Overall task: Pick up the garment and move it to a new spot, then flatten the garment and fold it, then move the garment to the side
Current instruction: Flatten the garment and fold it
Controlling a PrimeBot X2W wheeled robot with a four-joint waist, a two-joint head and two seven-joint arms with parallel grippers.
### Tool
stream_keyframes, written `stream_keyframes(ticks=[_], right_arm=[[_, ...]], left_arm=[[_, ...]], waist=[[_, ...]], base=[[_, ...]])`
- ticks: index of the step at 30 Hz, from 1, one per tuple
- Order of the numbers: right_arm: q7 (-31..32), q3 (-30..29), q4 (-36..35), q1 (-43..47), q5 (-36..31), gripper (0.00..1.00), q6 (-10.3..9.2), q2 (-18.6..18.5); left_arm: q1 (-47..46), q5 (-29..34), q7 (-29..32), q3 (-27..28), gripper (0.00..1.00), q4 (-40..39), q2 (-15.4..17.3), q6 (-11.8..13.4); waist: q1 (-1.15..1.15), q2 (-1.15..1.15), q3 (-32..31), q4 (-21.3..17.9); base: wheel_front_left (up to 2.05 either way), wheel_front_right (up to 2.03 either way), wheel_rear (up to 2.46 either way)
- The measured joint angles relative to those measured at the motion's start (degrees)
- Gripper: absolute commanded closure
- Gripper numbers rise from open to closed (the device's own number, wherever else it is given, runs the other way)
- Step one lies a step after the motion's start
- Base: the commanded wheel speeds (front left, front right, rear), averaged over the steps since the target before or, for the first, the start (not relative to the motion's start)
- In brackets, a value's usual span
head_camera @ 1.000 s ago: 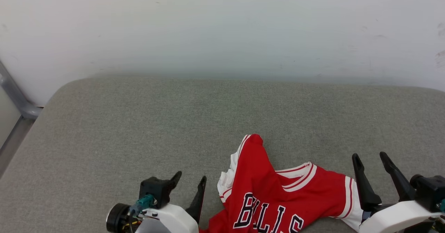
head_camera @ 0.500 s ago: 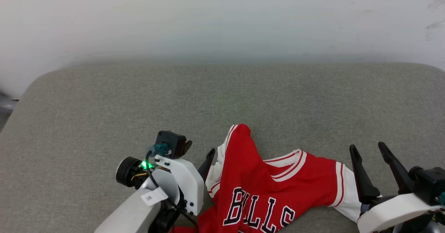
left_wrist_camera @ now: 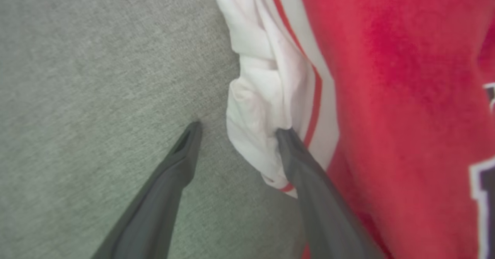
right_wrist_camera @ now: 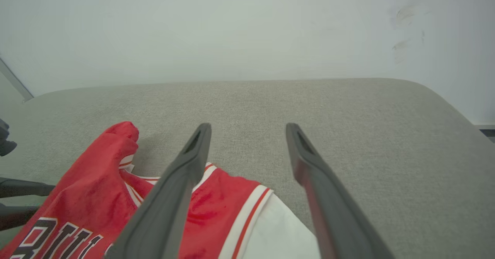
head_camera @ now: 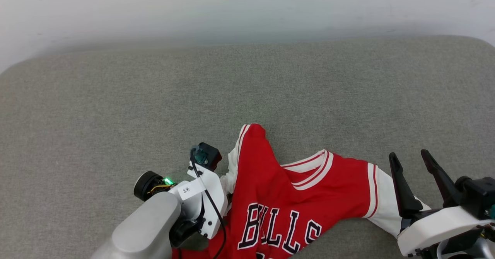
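Seen from the head, the garment [head_camera: 294, 197] lies crumpled at the near edge of a grey cushion [head_camera: 116, 96], with a pale wall [head_camera: 247, 4] rising past the cushion's far edge. The left arm [head_camera: 154, 228] leans in over the garment's bunched white sleeve and covers that corner of it. The right gripper [head_camera: 409, 154] hangs over the opposite white sleeve, jaws spread wide and holding nothing. The garment is red with a white-and-red striped collar, black white-edged "BULLS" lettering that runs out of view, and one red fold peaked toward the wall. Past that fold there is only open grey cloth up to the wall. In the left wrist view, the left gripper [left_wrist_camera: 239, 129] also has its jaws apart. One finger is over grey cushion just beside the garment, and the other finger's tip meets the rolled white sleeve with its red stripe. I cannot tell whether it presses in. The red body beyond the sleeve is blurred. In the right wrist view, the garment's white sleeve lies between the roots of the spread fingers [right_wrist_camera: 185, 174], and its red shoulder passes under one of them. Beyond the garment the cushion curves to a rounded corner below the scuffed wall. Dark fingers of the other gripper show at the garment's far side.
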Motion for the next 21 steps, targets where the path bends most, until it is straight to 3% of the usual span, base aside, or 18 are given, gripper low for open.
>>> stream_keyframes(ticks=[2,3,4,5,8,11,12,21], right_arm=[[-0.01,-0.03,0.22,-0.08,0.36,0.0,0.0,0.0],[-0.09,0.0,0.71,-0.62,0.52,0.0,0.01,0.0],[-0.1,-0.19,0.77,-0.71,0.65,0.0,0.0,0.0],[-0.13,-0.31,0.85,-0.71,0.85,0.0,0.0,0.0],[-0.16,-0.74,1.56,-0.71,1.1,0.0,0.0,0.0],[-0.18,-0.88,2.05,-0.7,1.43,0.0,0.0,0.0],[-0.16,-0.91,2.35,-0.69,1.54,0.0,0.0,0.0],[0.09,-2.18,3.41,0.36,1.54,0.0,0.0,0.0]], left_arm=[[-1.14,0.08,1.8,-1.24,0.0,1.7,-0.44,-0.87],[-2.79,0.79,3.44,-3.31,0.58,3.3,-0.58,-2.23],[-3.02,0.82,3.45,-3.7,0.95,3.61,-0.67,-2.31],[-3.25,0.93,3.13,-3.93,1.0,3.85,-0.69,-2.52],[-3.56,2.63,-1.15,-4.08,1.0,4.38,-0.88,-1.82],[-3.62,4.09,-6.92,-3.16,1.0,4.89,-1.35,0.6],[-3.63,4.54,-10.96,-1.59,1.0,5.04,-0.93,2.74],[0.68,1.66,-21.86,6.95,1.0,1.24,3.41,11.13]], waist=[[0.0,0.0,0.49,-0.33],[0.0,0.0,0.91,-0.83],[-0.01,0.0,0.98,-0.93],[-0.01,0.0,1.04,-0.94],[-0.01,0.0,0.99,-0.83],[0.0,0.0,0.68,-0.47],[0.0,0.0,0.18,-0.2],[0.0,0.0,-2.43,1.76]], base=[[0.0,0.0,0.0],[0.0,0.0,0.0],[0.0,0.0,0.0],[0.0,0.0,0.0],[0.0,0.0,0.0],[0.0,0.0,0.0],[0.0,0.0,0.0],[0.0,0.0,0.0]])
